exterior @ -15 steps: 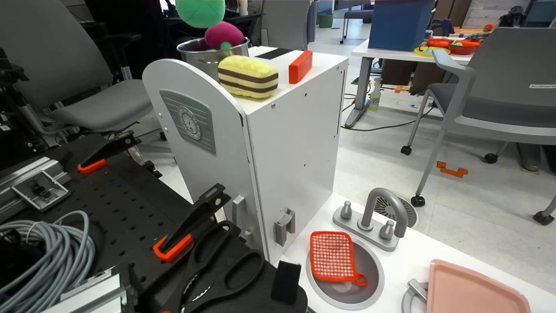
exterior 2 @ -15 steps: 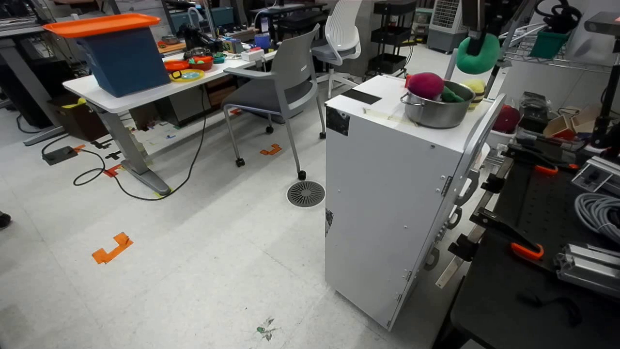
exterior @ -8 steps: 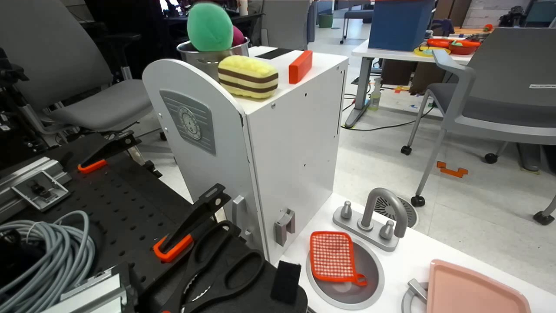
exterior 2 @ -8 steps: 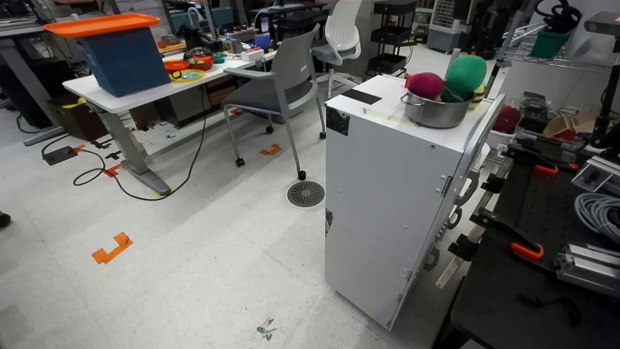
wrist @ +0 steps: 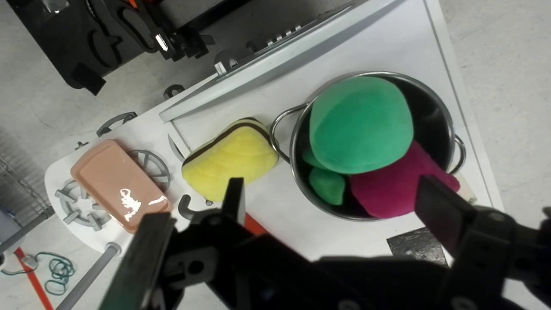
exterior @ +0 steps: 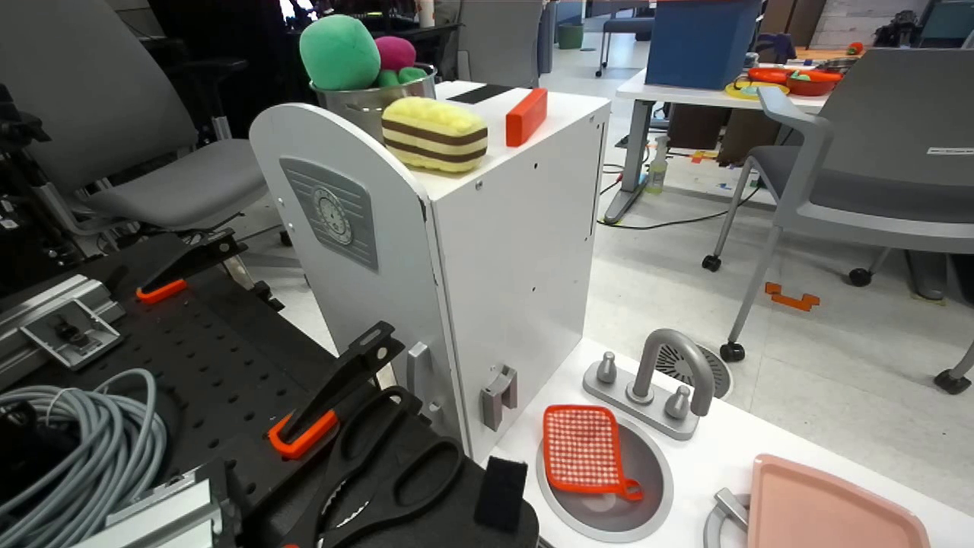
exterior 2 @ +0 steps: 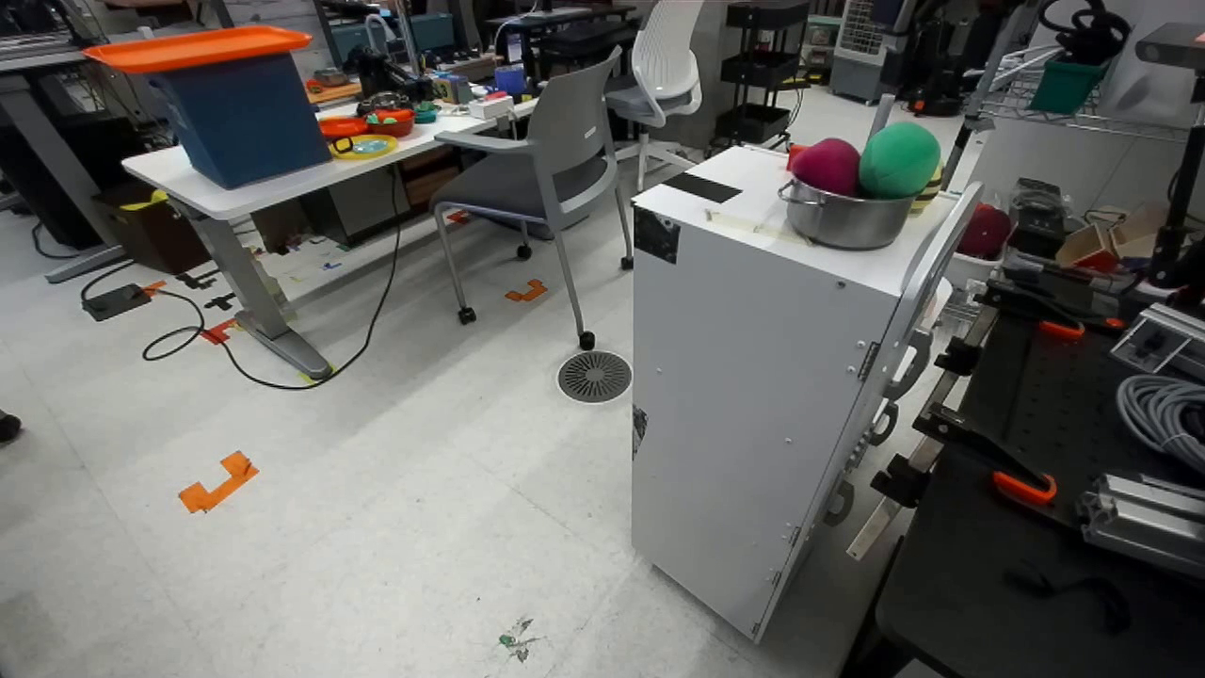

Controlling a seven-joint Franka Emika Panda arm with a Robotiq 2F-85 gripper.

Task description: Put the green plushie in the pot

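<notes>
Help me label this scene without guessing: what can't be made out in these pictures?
Floor of the pot: wrist view, mostly hidden under the green plushie and magenta plushie.
Full shape of the green bits: wrist view, partly hidden by the green plushie.
Markings on the dial: in an exterior view, too small to read.
Part of the sink: in an exterior view, hidden by the potholder.

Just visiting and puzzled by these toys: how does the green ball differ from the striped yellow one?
Colour: the green ball looks plain green, while the yellow toy has dark brown stripes.
Shape: the green ball is rounded; the yellow toy is a longer block.
Place: the green ball sits in the pot, rising above its rim; the yellow toy lies outside it, on the white cabinet.
Both look soft and stuffed.
</notes>
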